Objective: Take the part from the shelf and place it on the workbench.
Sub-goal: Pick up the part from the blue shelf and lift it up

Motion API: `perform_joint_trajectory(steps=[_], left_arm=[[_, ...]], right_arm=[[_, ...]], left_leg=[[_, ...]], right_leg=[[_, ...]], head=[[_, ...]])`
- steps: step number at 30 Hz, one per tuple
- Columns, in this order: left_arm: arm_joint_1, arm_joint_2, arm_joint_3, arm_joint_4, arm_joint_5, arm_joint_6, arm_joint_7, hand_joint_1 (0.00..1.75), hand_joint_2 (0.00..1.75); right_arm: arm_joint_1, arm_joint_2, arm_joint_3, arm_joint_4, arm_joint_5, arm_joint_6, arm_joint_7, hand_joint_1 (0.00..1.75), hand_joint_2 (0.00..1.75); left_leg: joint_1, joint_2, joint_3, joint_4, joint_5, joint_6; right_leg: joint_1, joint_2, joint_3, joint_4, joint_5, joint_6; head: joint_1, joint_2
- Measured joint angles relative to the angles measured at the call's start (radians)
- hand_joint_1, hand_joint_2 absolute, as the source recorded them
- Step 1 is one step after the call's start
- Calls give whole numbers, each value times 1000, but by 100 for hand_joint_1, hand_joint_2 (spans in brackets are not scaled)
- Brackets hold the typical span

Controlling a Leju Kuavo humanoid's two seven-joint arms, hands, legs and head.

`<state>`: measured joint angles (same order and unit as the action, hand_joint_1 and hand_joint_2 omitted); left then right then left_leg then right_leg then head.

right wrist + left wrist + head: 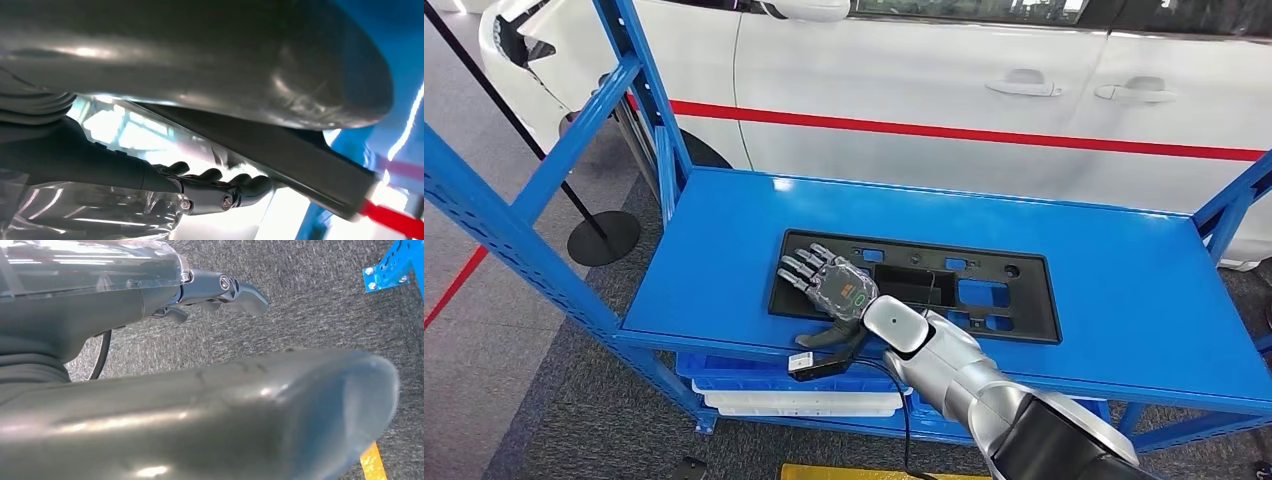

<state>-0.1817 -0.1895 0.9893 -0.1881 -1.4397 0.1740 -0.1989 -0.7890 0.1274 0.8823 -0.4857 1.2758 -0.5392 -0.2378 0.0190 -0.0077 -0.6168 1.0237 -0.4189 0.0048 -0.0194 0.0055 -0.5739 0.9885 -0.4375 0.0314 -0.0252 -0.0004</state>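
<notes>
The black flat part (984, 295), a long panel with cut-outs, lies on the blue shelf (1114, 300). My right hand (829, 290) reaches over its left end, fingers stretched across the top and the thumb (826, 338) at its near edge. In the right wrist view the part's edge (280, 160) runs between the thick thumb (210, 55) and the dark fingers (220, 187), with a bright gap between fingers and part. My left hand (150, 295) hangs over grey carpet and holds nothing, its fingers (245, 295) held straight.
A white car (944, 80) with a red stripe stands close behind the shelf. Blue uprights (639, 70) frame the rack on the left and right. A blue bin (764, 375) sits on the lower level. A black post base (604, 237) stands on the floor at the left.
</notes>
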Motion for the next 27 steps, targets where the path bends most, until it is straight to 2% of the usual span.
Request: perform_joint_trajectory(steps=[4,6,8,10,15,22,26,27], left_arm=[[2,1,-4,0,1,-3,-7,0,0],[3,1,-7,0,4,-3,-10,0,0],[4,1,-10,0,10,-3,-11,0,0],[5,1,-11,0,18,0,-13,0,0],[10,1,-14,0,35,8,-14,0,0],[11,1,-17,0,43,7,-11,0,0],[11,1,-19,0,49,7,-9,0,0],[11,1,-20,0,50,7,-9,0,0]], right_arm=[[37,-7,-50,-20,-123,-17,-91,0,0],[62,-7,-87,-34,-180,-42,-146,0,87],[83,-7,-124,-44,-209,-66,-174,0,87],[102,-7,-157,-51,-215,-104,-176,0,0],[125,5,-221,-58,-223,-121,-131,0,0],[113,8,-230,-58,-81,-120,-27,0,0],[97,8,-230,-58,-2,-129,25,0,175],[91,8,-230,-58,7,-127,33,0,175]], left_leg=[[1,0,1,0,0,0],[1,0,1,-1,0,0],[1,0,1,-1,0,-1],[2,0,1,-1,0,-1],[2,0,1,-1,0,-1],[2,0,2,-1,0,-1],[2,0,2,-1,0,-1],[2,0,2,-1,0,-1]], right_leg=[[1,0,-1,2,-1,0],[2,0,-1,3,-1,-1],[3,0,-1,4,-2,-2],[3,0,-1,4,-3,-3],[3,0,-2,5,-3,-3],[3,0,-2,6,-3,-3],[3,0,-2,6,-3,-3],[3,0,-2,6,-3,-3]], head=[[0,0],[0,0],[0,0],[0,0],[0,0],[0,0],[0,0],[0,0]])
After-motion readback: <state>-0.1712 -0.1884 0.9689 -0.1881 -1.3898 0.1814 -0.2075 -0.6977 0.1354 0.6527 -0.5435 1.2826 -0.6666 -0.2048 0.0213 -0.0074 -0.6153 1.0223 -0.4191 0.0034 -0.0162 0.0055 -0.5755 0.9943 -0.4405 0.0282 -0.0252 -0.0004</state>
